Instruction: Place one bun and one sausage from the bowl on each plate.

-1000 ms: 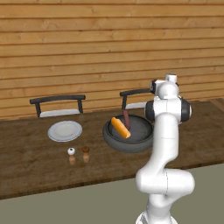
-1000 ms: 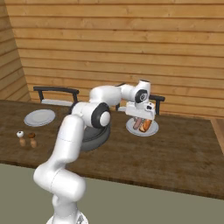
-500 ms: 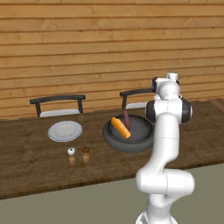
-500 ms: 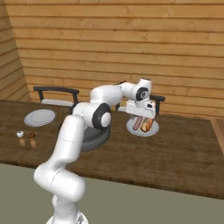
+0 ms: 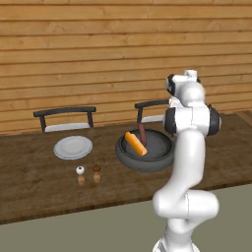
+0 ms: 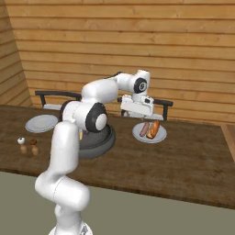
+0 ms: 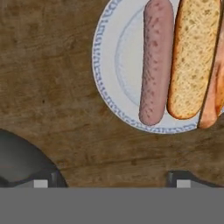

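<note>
In the left base view, salt and pepper shakers were seen at lower left. Behind them, the bowl held one bun and one sausage; an empty plate lay left. In the right base view, the gripper, fingers spread and holding nothing, hung beside the far plate, which held a sausage and bun.

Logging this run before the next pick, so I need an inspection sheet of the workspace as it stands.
Surface: dark wood table.
Job's things: bowl holds one bun and one sausage; right plate holds a sausage and bun; left plate bare.
Clutter: two small shakers.
Claw: open, holding nothing, above the table between bowl and right plate.
Cables: nothing seen.
Surroundings: plank wall, two chairs.
</note>
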